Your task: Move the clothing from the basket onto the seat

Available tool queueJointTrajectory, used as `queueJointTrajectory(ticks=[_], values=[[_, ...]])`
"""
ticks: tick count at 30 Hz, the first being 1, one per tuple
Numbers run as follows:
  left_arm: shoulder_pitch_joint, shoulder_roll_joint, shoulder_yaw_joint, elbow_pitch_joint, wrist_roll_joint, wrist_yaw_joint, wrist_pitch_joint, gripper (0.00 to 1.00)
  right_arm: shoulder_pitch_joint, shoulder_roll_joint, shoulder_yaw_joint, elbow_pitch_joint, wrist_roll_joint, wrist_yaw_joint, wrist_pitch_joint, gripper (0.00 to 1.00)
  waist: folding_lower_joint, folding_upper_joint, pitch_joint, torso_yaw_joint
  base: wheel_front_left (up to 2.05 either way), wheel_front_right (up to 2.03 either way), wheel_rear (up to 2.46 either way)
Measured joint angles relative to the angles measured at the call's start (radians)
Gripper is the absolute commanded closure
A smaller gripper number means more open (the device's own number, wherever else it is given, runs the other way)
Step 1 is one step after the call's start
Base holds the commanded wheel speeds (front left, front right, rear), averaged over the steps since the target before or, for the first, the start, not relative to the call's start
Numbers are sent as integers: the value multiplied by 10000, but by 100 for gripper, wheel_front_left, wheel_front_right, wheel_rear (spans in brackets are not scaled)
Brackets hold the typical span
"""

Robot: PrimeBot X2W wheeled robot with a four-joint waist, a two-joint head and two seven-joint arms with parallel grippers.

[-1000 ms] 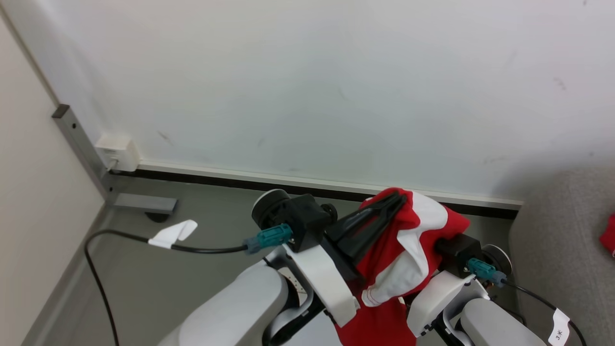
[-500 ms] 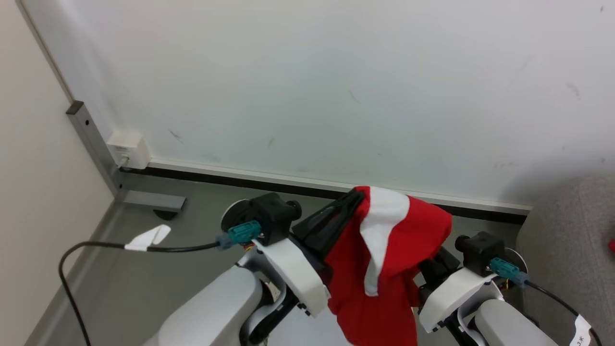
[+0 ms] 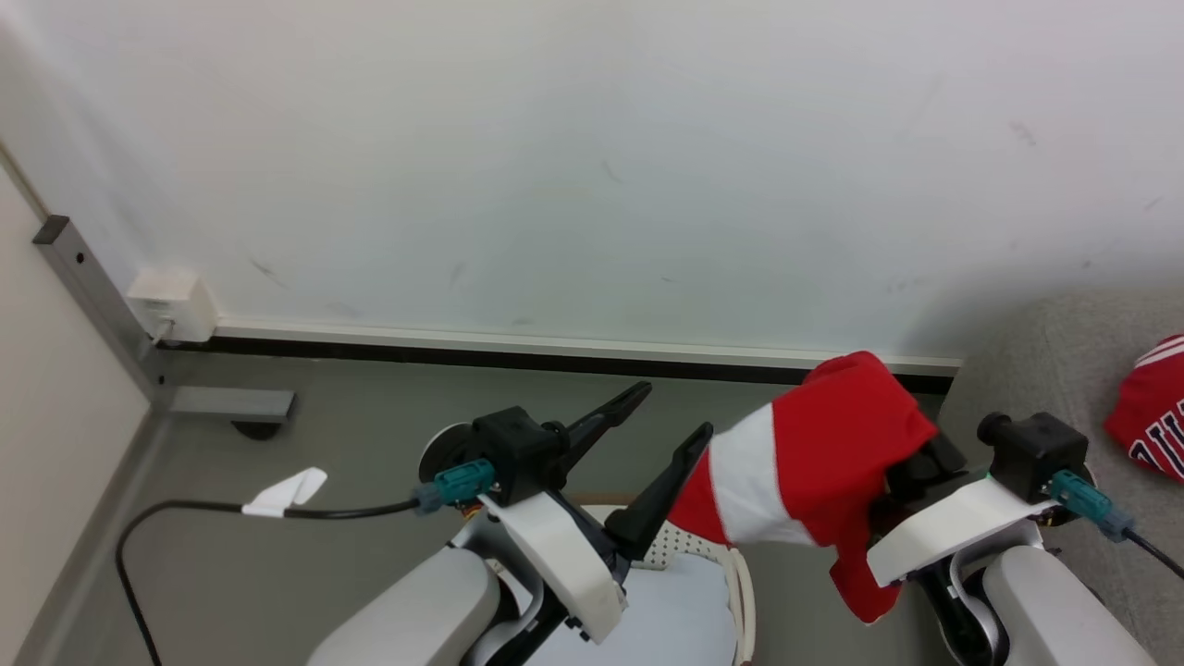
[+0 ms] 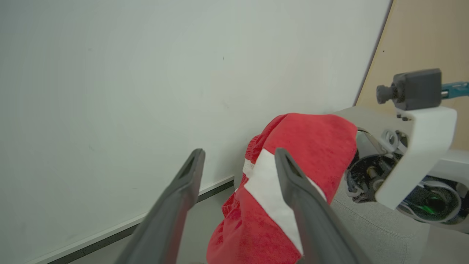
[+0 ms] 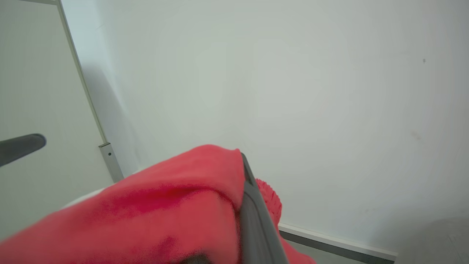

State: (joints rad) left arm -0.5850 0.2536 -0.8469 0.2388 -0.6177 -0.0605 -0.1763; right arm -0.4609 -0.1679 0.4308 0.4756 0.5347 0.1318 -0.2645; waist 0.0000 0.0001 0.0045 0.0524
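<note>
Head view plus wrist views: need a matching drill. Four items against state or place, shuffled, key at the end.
Items
1. left end effector
2. right end effector
3. basket
4. seat

States or places
A. grey, at the right, with a second red garment lying on it
B. shut on the red jersey
C. white, at the bottom edge of the head view
D. open, holding nothing

Pairs: 1-D, 2-B, 3-C, 4-A

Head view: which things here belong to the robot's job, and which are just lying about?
Job: red jersey, laundry basket, grey seat, left tool standing open.
Lying about: black cable with white tag, wall socket box, metal post foot.
</note>
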Motion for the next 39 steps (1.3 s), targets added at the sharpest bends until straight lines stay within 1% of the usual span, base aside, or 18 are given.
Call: queueJointTrajectory(ticks=[5, 8, 19, 24, 32, 36, 39], values=[[81, 29, -69, -123, 17, 86, -13, 0, 67, -188, -552, -481, -81, 0, 2, 100, 0, 0, 83, -418, 0, 0, 0], [138, 63, -115, -105, 19, 104, -13, 0, 62, -311, -698, -823, -65, 0, 2, 100, 0, 0, 145, -736, 0, 0, 0], [231, 61, -188, 213, 44, 169, -238, 0, 31, -930, -1317, -2092, -236, 0, 2, 100, 0, 0, 378, -2224, 0, 0, 0], [257, 38, -226, 418, 94, 127, -382, 0, 182, -1080, -1670, -2293, -337, 0, 2, 100, 0, 0, 465, -2981, 0, 0, 0], [337, -40, -242, 740, 203, 146, -566, 0, 559, -1112, -1971, -2520, -420, 0, 2, 100, 0, 0, 479, -4128, 0, 0, 0], [350, -113, -247, 826, 230, 155, -646, 0, 662, -1124, -2167, -2658, -441, 0, 2, 100, -1, 0, 508, -4567, 0, 0, 0], [343, -128, -247, 838, 272, 127, -700, 0, 677, -1181, -2318, -2765, -464, 0, 0, 100, -1, 0, 616, -4756, 0, 0, 0]])
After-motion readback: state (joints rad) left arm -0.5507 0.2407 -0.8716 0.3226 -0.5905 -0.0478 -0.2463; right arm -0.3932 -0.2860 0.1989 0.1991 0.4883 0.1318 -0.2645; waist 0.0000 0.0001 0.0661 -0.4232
